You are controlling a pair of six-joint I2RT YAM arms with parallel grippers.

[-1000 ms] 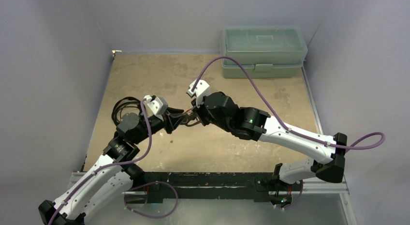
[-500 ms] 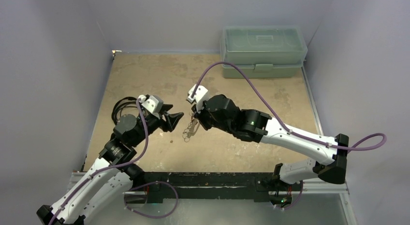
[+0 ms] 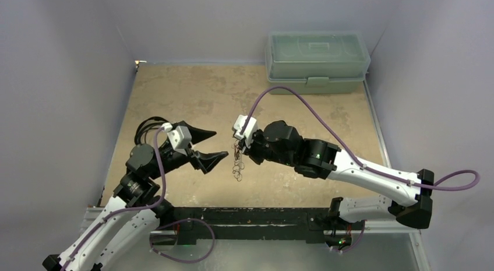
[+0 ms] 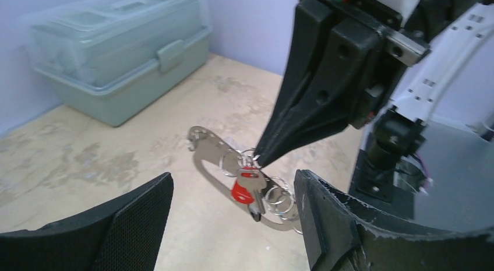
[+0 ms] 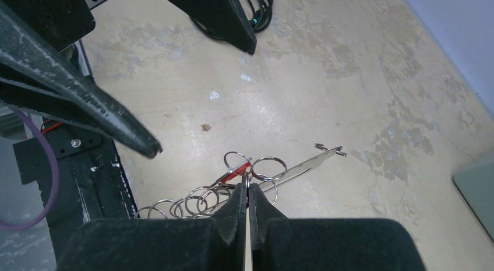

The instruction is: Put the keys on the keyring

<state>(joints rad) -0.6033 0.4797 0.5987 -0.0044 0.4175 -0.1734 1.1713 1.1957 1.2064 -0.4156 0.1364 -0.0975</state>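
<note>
My right gripper (image 3: 237, 147) is shut on one wire ring of the keyring (image 3: 236, 165), which hangs below it over the table. In the right wrist view the closed gripper (image 5: 247, 188) pinches a ring; several silver rings (image 5: 192, 202) and the flat oval loop (image 5: 309, 162) fan out beside it. The red-headed key (image 5: 237, 173) hangs among the rings, also in the left wrist view (image 4: 242, 191). My left gripper (image 3: 219, 144) is open and empty, just left of the keyring, not touching it. In its own view the left gripper (image 4: 233, 179) frames the key.
A pale green plastic toolbox (image 3: 317, 61) stands at the back right, also in the left wrist view (image 4: 116, 55). A coiled black cable (image 3: 148, 128) lies on the table behind the left arm. The black base rail (image 3: 244, 215) runs along the near edge.
The left gripper let go, opened and drew back to the left. The right gripper moved slightly right and nearer, and the keyring now dangles from it alone.
</note>
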